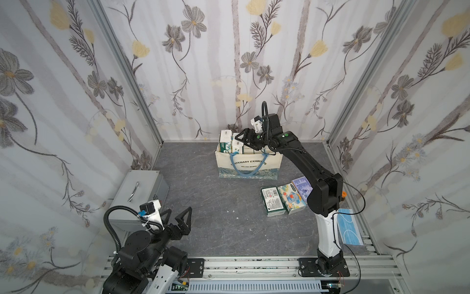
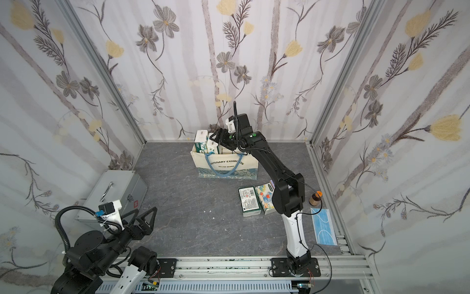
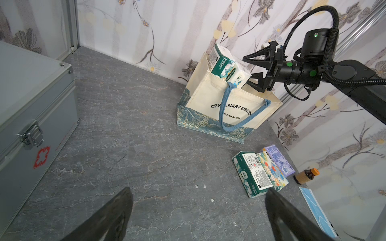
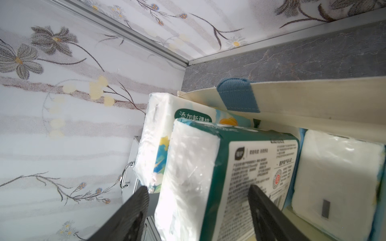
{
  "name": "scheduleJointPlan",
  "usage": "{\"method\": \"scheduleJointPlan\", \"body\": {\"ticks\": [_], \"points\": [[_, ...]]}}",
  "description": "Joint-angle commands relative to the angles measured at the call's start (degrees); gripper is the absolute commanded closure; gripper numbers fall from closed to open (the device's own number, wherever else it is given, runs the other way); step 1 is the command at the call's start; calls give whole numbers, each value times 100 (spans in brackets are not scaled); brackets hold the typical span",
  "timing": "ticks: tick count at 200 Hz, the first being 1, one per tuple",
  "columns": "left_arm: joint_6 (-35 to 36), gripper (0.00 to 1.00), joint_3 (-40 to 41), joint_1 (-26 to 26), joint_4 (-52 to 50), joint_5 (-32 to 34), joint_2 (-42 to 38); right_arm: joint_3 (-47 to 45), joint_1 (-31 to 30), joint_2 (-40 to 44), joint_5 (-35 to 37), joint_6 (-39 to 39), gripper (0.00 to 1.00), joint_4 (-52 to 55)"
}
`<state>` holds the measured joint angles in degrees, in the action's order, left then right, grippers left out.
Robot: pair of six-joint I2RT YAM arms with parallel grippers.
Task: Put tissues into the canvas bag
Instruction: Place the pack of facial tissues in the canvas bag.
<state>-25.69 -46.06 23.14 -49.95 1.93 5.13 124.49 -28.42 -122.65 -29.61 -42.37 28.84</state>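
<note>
begins at far left with the left gripper point(image 1: 179, 210): gapes fully wide, grips nothing, hangs high over the grey table point(image 1: 203, 203) on a tightly folded arm by the front rail. just behind it, finds the silver metal case point(image 1: 137, 188), lid down, latch fastened, contents unseen. moves on to the canvas bag point(image 1: 269, 165), upright near the back wall, stuffed with tissue packs point(image 1: 226, 141) standing on end and poking above the rim. meets the right gripper point(image 1: 241, 139) at the bag's mouth, held roughly level on a long outstretched arm: jaws parted, straddling a dark green pack point(image 4: 208, 167) set in the bag, with a gap showing beside one finger point(image 4: 129, 212), so no clamp. in front of the bag, by the right arm, counts three more lying flat side by side on the table: loose green pack point(image 1: 273, 201), elephant-print pack point(image 1: 291, 199), lavender pack point(image 1: 300, 187). ends at the right edge with a blue mask point(image 1: 349, 226) and a small brown bottle point(image 2: 315, 198).
</note>
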Motion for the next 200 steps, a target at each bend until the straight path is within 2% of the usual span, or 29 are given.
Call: {"method": "scheduleJointPlan", "body": {"ticks": [1,54,76,97,134,169,200], "points": [[11,0,5,-11,85,79,-11,50,-6,62,-54,108,24,73],[12,0,14,-11,85,76,-5,-18,8,420,21,348,25,436],[9,0,14,-16,88,79,-11,-404,17,819,60,423,25,432],[9,0,11,-17,90,79,-16,-1124,11,1368,98,481,25,245],[11,0,13,-11,99,62,-23,-2911,12,2553,185,561,26,-173],[26,0,20,-18,110,20,-3,-4348,3,3721,696,897,26,-131],[34,0,18,-37,133,-25,13,-5262,-8,4349,1077,1112,25,-24]]}}
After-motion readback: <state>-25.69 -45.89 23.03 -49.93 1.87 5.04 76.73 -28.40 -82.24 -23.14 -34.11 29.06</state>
